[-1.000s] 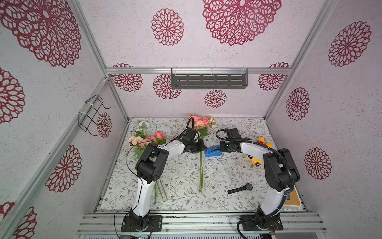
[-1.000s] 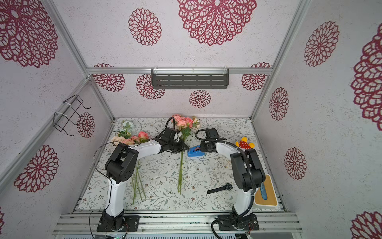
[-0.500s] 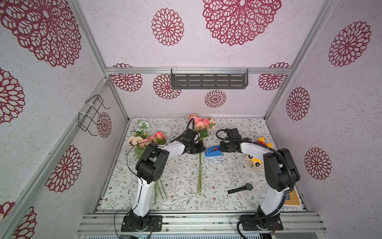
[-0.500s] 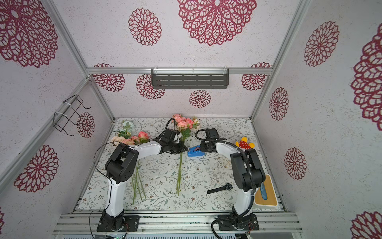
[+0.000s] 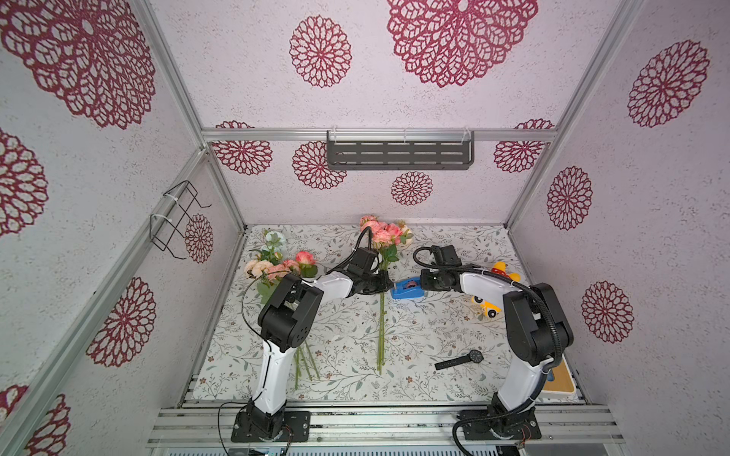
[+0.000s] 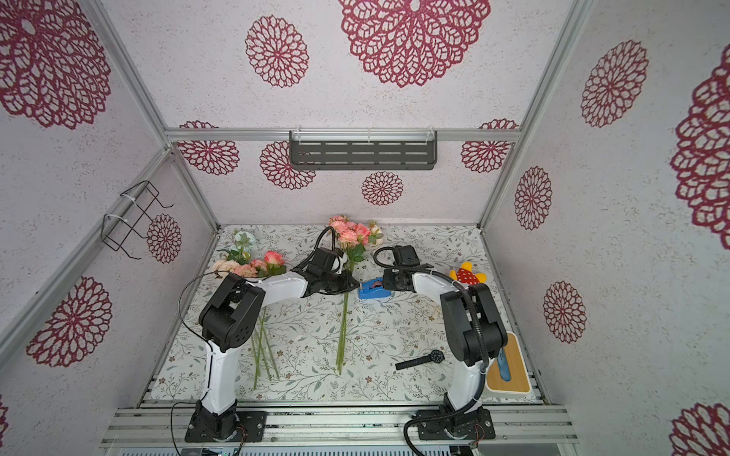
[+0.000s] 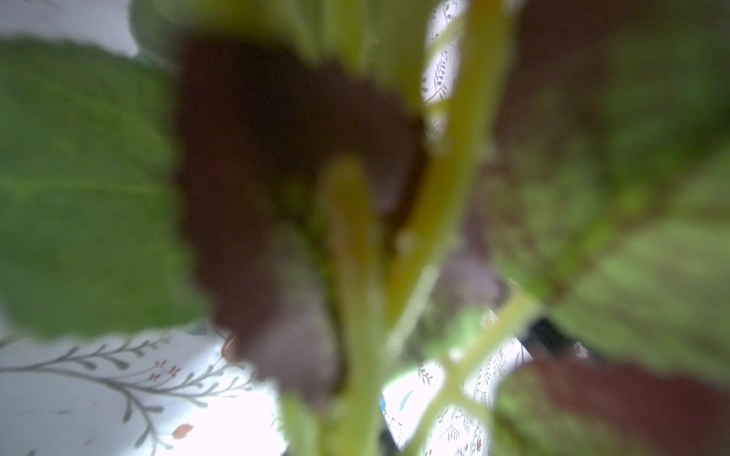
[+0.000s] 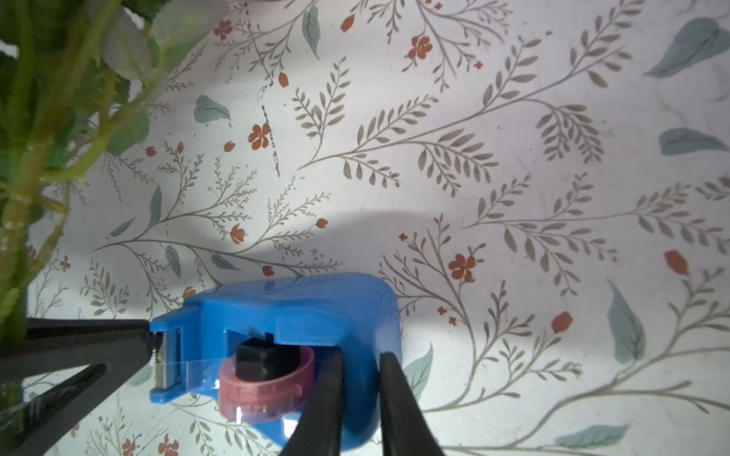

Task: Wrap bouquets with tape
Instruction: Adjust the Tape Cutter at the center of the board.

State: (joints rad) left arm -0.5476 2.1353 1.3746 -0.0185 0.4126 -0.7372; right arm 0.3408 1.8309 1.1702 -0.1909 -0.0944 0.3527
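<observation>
On the floral mat (image 5: pixel 434 327), the middle bouquet (image 5: pixel 381 316) is lying just left of the dispenser (image 5: pixel 407 291). Its near stem ends are sitting slightly further left than a second ago, which looks like lining up for taping. The left gripper (image 5: pixel 387 285) is staying pinched narrow at the cutter, on what I cannot tell. The right gripper (image 8: pixel 361 357) is clamping the dispenser's wall

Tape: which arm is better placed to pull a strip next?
Probably the left gripper: shut, just at the dispenser's cutter beside the bouquet; the right gripper is clamped on the dispenser's back.
</observation>
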